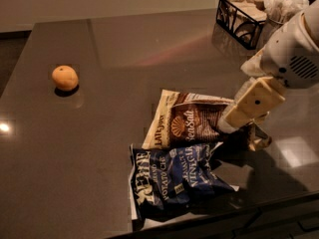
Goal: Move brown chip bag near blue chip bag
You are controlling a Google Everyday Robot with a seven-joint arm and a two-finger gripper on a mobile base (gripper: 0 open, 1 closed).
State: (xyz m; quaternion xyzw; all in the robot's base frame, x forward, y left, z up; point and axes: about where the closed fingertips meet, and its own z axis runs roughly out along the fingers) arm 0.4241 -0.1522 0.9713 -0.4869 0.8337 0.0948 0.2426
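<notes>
The gripper [243,134] sits at the right of the frame, just below mid-height, low over the dark grey table [149,44]. It hangs from a white arm [294,59] that comes in from the upper right. One broad cream finger [254,102] slants down and to the left, and its lower end meets the right edge of the brown chip bag [192,121]. A second, smaller finger tip [260,142] shows higher up, with a dark gap between the two. The jaws therefore stand apart rather than pinched closed. Nothing looks clamped.

The brown chip bag lies flat on the table at the centre of the frame, logo side up, with its cream-yellow end pointing left. Directly below it, in the lower centre, lies the blue chip bag [174,180], crumpled, with its white lettering facing up. The lower edge of the brown bag touches or slightly overlaps the top edge of the blue one.

An orange [65,77] rests well apart from both bags at the left of the frame. A dark wire basket [239,14] stands at the table's far edge in the upper right.
</notes>
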